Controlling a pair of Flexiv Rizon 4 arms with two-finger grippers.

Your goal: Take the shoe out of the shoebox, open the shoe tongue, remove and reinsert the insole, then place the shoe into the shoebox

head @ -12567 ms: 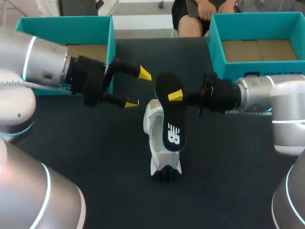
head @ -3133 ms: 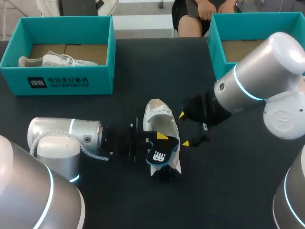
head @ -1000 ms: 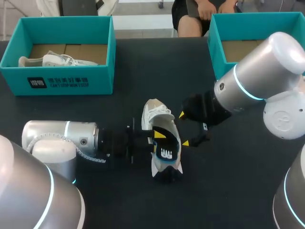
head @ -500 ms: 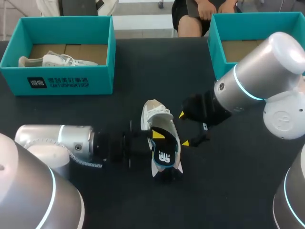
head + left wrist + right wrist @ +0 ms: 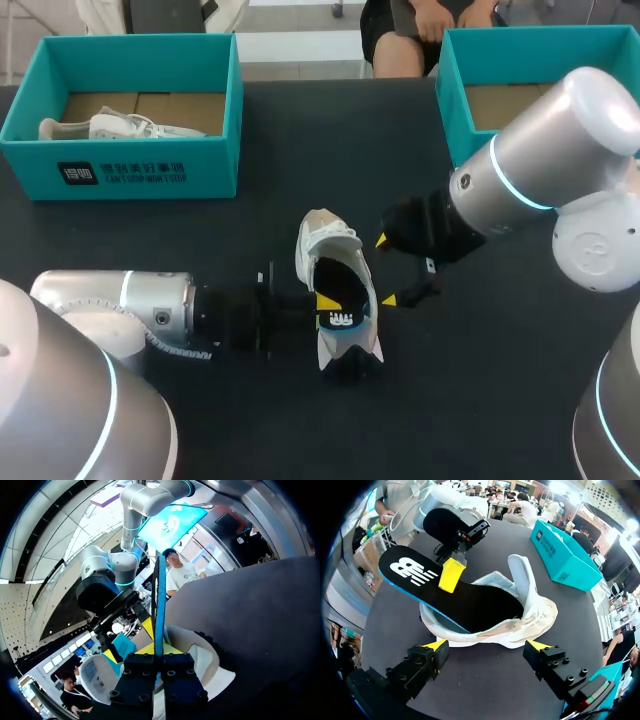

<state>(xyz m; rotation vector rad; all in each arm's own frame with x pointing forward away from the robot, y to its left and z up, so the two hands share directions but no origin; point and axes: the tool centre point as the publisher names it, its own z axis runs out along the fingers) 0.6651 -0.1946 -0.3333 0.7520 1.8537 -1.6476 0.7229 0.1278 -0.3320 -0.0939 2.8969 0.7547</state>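
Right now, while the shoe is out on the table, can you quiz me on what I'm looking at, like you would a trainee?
1. True or false: the right gripper is shut on the shoe.
2. Which holds the black insole? A) left gripper B) right gripper C) nothing
3. Fill in: the second white shoe lies in the shoebox at the head view's ___.
Key: 1 false, its fingers stand open beside the shoe. 2 A. 3 left.

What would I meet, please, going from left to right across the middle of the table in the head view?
left arm → shoe with the insole in it → right gripper → right arm
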